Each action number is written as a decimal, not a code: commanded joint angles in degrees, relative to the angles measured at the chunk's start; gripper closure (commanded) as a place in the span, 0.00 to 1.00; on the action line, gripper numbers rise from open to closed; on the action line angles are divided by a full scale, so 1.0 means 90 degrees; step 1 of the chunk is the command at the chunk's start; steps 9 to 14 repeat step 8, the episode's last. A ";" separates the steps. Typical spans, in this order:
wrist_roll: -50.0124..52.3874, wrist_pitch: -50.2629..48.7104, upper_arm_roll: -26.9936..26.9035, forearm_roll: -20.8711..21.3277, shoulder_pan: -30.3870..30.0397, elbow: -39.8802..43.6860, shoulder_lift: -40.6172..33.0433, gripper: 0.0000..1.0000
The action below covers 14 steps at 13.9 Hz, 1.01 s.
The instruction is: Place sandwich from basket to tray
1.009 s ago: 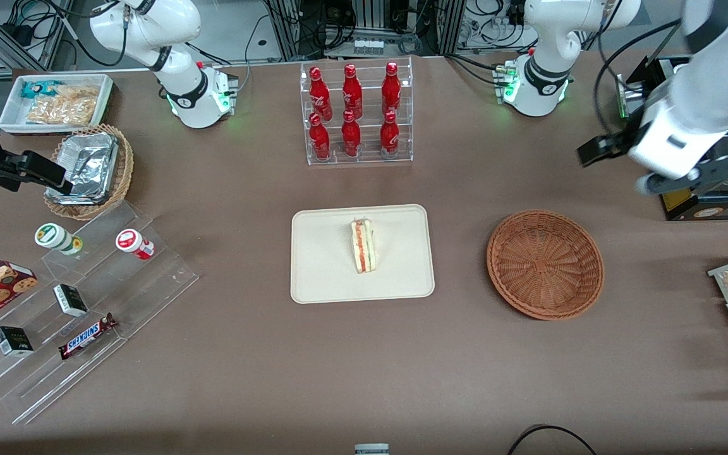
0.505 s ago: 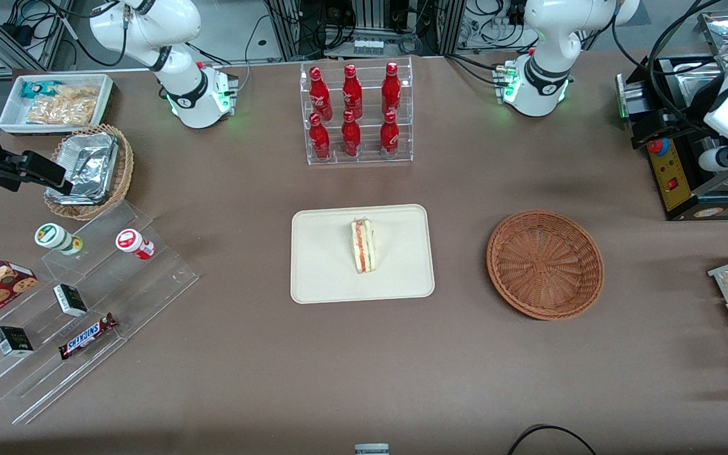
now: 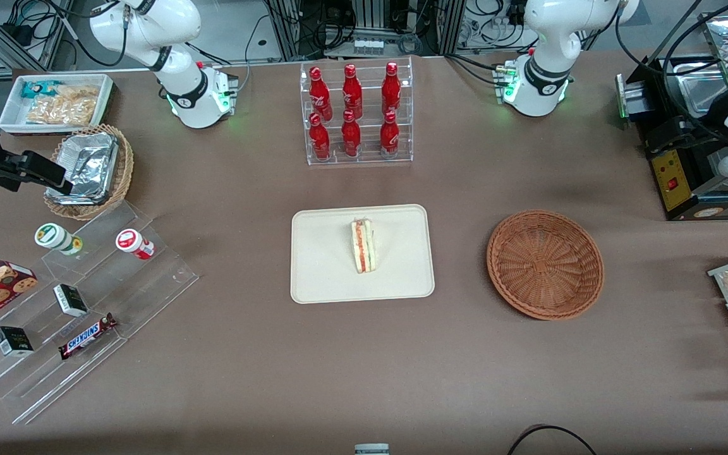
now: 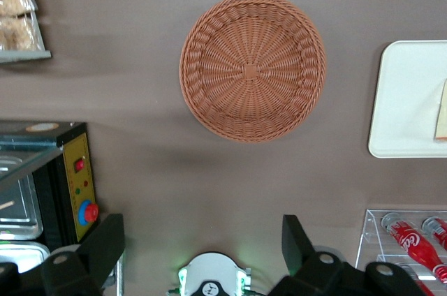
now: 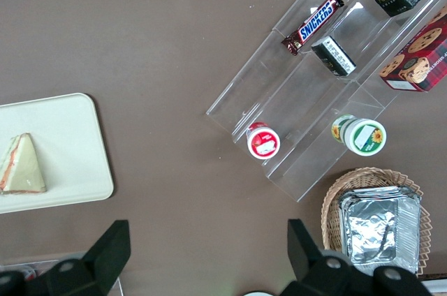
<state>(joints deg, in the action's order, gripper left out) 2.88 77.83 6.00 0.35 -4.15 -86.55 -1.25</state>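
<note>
Open brown tabletop all around tray and basket, a bare lane between them. Acrylic rack of red bottles walling the stretch farther from the camera. Gripper parked high, fingers spread, at working arm's end.

Woven wicker basket — rough, matt; smooth matt plastic tray; the black tool — dull plastic.

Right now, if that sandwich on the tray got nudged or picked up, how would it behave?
The sandwich stands on edge on the tray, so a sideways nudge would probably tip it flat. Its pale bread and layered filling look soft, so a firm squeeze would likely squash it or push the layers apart. It is probably light. The hand is open, high up by the toaster oven.
</note>
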 commanded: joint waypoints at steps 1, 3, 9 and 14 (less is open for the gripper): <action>-0.0262 0.0083 0.0075 0.0126 -0.0105 0.0144 0.0021 0.00; -0.0301 0.0199 0.0085 0.0322 -0.0105 0.0125 -0.0028 0.00; -0.0164 0.0327 0.0105 0.0244 -0.0095 0.0193 0.0031 0.00; -0.0164 0.0327 0.0105 0.0244 -0.0095 0.0193 0.0031 0.00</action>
